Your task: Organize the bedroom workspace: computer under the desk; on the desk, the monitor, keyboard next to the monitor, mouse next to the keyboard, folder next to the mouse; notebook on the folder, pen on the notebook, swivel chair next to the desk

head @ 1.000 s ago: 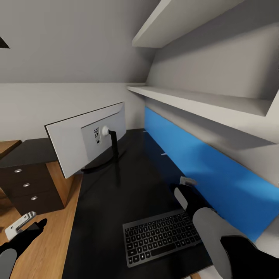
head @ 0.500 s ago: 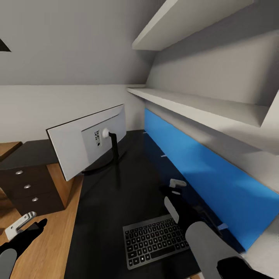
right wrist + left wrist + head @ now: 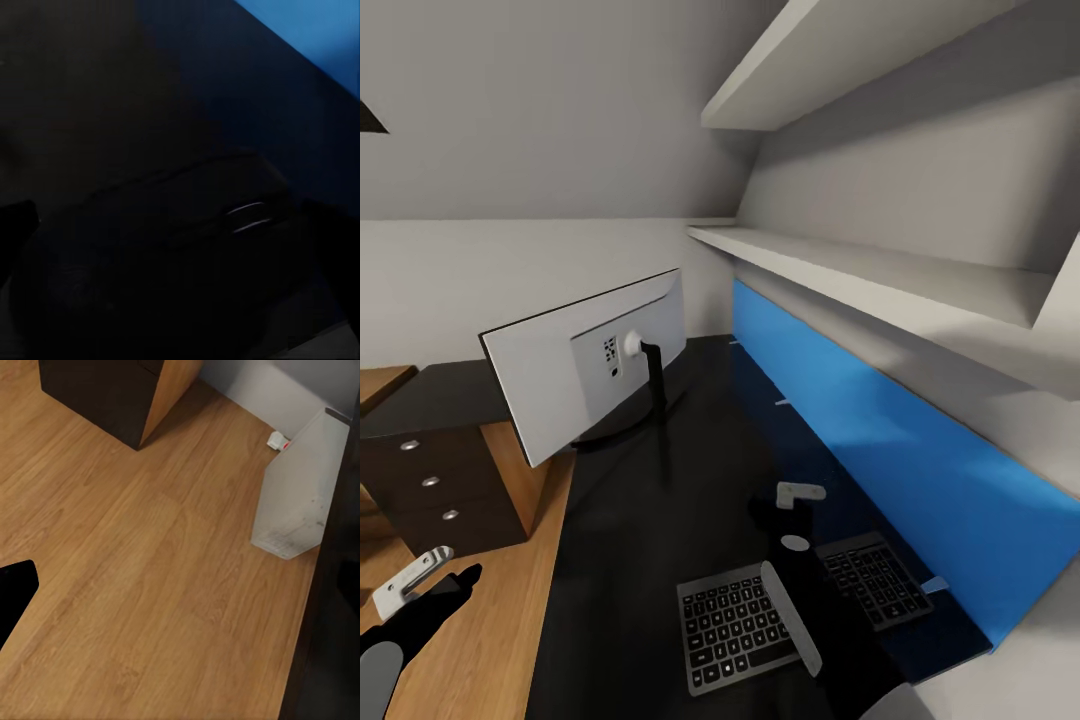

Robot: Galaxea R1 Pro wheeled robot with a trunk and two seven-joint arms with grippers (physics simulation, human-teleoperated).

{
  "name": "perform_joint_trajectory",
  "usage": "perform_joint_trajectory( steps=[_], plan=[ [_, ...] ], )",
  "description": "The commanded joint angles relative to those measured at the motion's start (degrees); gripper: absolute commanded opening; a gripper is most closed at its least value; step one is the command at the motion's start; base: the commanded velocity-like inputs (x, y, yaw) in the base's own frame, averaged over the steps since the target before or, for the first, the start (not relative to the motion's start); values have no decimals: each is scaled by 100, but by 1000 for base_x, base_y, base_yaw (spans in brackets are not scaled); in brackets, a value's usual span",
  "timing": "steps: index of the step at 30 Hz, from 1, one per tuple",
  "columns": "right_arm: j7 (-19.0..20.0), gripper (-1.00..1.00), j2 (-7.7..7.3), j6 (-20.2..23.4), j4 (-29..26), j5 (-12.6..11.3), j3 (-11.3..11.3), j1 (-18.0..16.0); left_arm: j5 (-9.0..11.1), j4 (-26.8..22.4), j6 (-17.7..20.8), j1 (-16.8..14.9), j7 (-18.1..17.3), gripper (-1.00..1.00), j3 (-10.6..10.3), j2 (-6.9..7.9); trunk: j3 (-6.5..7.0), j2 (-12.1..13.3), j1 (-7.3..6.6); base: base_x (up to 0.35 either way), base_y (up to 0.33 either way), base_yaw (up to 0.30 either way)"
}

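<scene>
Here the right tool (image 3: 792, 500) hangs low over the black counter (image 3: 650, 520), just past the keyboard (image 3: 735, 630). The mouse (image 3: 180, 247) sits directly before it, between its fingers, though the darkness hides whether these are spread or pinching it. Judged light, rigid and smooth-shelled, the mouse is best gripped across its flanks, near mid-length.

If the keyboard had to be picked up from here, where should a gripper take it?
Probably its left short end, coming in low from the robot's left to pinch the thin frame. The keyboard lies flat on the desk, so only edges offer purchase, and the right arm crosses its middle.
</scene>
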Motion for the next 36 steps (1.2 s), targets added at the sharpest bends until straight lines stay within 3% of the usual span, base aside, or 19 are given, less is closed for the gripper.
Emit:
perform_joint_trajectory(
  steps=[1,14,23,28,36],
  plan=[
    [-50,-100,-3,58,-71,-41,32,32,61,-7,18,-4,53,100,0,2,-6,-4,0,0,0,0],
    [-55,-100,13,112,-360,-62,80,135,66,-7,18,-4,51,100,0,9,-6,-4,0,-200,74,0],
    [-55,-100,6,99,-364,-54,97,153,60,-7,10,-4,50,100,1,3,-6,-4,0,-270,171,185],
    [-79,-100,-4,95,-386,-46,500,159,60,-7,10,-4,50,100,8,2,-6,-4,0,-166,298,22],
    [-82,-100,-13,91,-392,-51,539,159,60,-7,10,-4,56,100,2,2,-6,-4,0,-125,312,30]
  ],
)
